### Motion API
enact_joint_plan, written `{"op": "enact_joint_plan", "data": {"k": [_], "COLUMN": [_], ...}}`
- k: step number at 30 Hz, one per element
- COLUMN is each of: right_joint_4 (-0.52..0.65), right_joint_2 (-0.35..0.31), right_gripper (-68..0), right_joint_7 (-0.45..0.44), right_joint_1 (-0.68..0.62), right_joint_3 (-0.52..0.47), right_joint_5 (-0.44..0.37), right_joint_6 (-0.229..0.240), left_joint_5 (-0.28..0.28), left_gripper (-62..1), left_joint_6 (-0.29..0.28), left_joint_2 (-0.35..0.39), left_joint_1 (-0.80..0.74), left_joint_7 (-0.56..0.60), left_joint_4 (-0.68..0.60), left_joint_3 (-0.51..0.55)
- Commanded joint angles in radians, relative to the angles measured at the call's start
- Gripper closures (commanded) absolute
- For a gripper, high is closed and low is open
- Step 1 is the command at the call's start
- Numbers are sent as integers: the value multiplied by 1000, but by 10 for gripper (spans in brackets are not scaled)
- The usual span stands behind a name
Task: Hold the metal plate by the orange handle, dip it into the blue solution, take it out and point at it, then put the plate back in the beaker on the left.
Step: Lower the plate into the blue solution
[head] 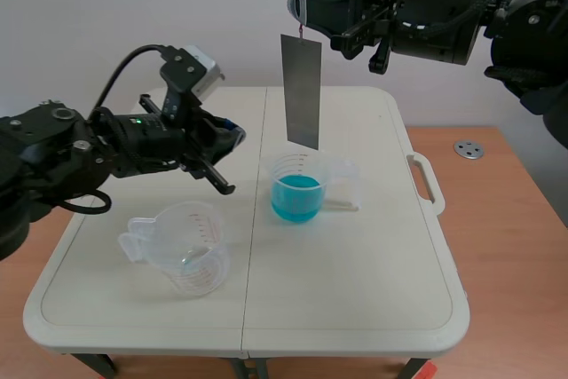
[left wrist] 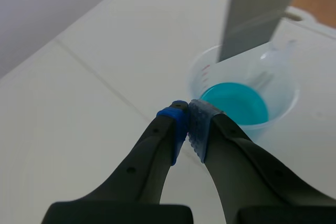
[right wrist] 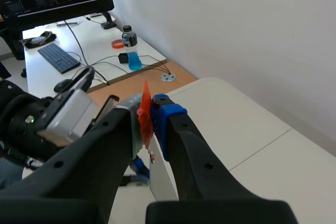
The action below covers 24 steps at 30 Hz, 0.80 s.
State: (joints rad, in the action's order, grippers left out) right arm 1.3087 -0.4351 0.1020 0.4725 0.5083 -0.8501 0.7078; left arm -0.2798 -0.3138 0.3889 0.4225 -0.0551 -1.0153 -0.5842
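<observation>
We are risking the hanging metal plate (head: 301,90) swinging and dripping, or knocking a rim, since our right gripper (right wrist: 148,113) is clamping only the thin orange handle (right wrist: 144,127). The plate is hovering just above the beaker (head: 274,180) holding blue solution (head: 295,200); the clear left beaker (head: 180,253) is looking empty. Our left gripper (left wrist: 188,121), closed on nothing, is pointing toward the plate

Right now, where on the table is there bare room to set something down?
Bare: the table right of the blue solution beaker, out to the edge handle, and the near strip right of the empty beaker. Crowded: the middle, where the shut left gripper sits beside the blue one and the metal plate hangs over it from the right gripper.
</observation>
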Motion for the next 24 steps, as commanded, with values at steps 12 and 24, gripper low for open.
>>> {"op": "enact_joint_plan", "data": {"k": [12, 24], "right_joint_4": [18, 18], "right_joint_2": [-3, -3], "right_gripper": [-15, -15], "right_joint_7": [-19, -19], "right_joint_1": [29, 29], "right_joint_3": [-3, -3], "right_joint_5": [-19, -18], "right_joint_6": [1, 1], "left_joint_5": [-129, -129], "left_gripper": [-27, -27], "left_joint_6": [42, 203], "left_joint_2": [389, 481], "left_joint_1": [-370, -926], "left_joint_7": [106, 234], "left_joint_4": [-304, -335], "left_joint_3": [343, 702]}}
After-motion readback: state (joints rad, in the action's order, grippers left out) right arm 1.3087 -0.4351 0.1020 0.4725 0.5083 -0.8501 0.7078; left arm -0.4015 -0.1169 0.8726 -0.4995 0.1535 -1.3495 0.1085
